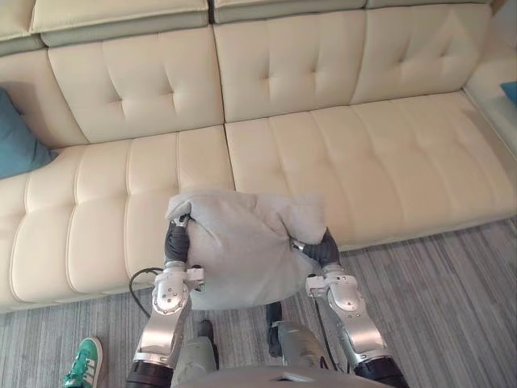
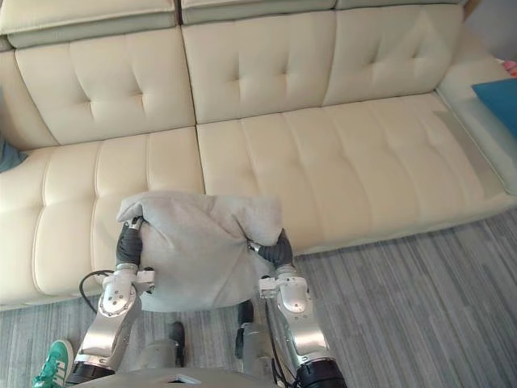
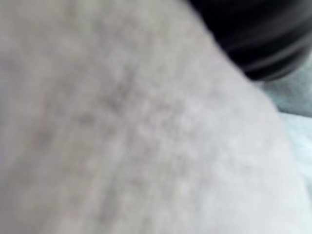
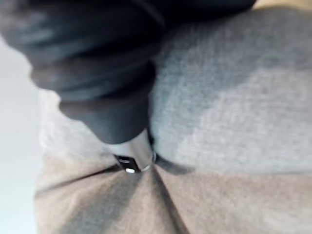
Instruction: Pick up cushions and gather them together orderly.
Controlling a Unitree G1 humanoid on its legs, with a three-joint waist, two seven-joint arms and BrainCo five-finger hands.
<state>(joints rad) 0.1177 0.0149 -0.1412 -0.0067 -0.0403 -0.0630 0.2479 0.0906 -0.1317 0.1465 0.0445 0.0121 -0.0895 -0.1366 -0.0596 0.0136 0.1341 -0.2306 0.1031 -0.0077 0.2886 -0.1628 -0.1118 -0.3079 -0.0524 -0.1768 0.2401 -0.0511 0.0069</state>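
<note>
A grey cushion (image 1: 242, 250) hangs between my two hands, just in front of the cream sofa's (image 1: 380, 162) seat edge. My left hand (image 1: 174, 242) grips its left side, with fingers curled round the upper left corner. At the cushion's right side my right hand (image 1: 321, 250) presses in. In the right wrist view a dark-covered digit (image 4: 131, 156) digs into the grey cloth (image 4: 234, 97) and creases it. Grey fabric (image 3: 122, 122) lies right up against the left wrist camera. A blue cushion (image 1: 16, 137) leans at the sofa's far left. Another blue one (image 2: 497, 101) lies on the far right section.
The sofa has a long tufted back and wide seat cushions. Grey striped carpet (image 1: 452, 307) covers the floor in front of it. A person's green shoe (image 1: 85, 364) stands on the carpet at the lower left, close to my left arm.
</note>
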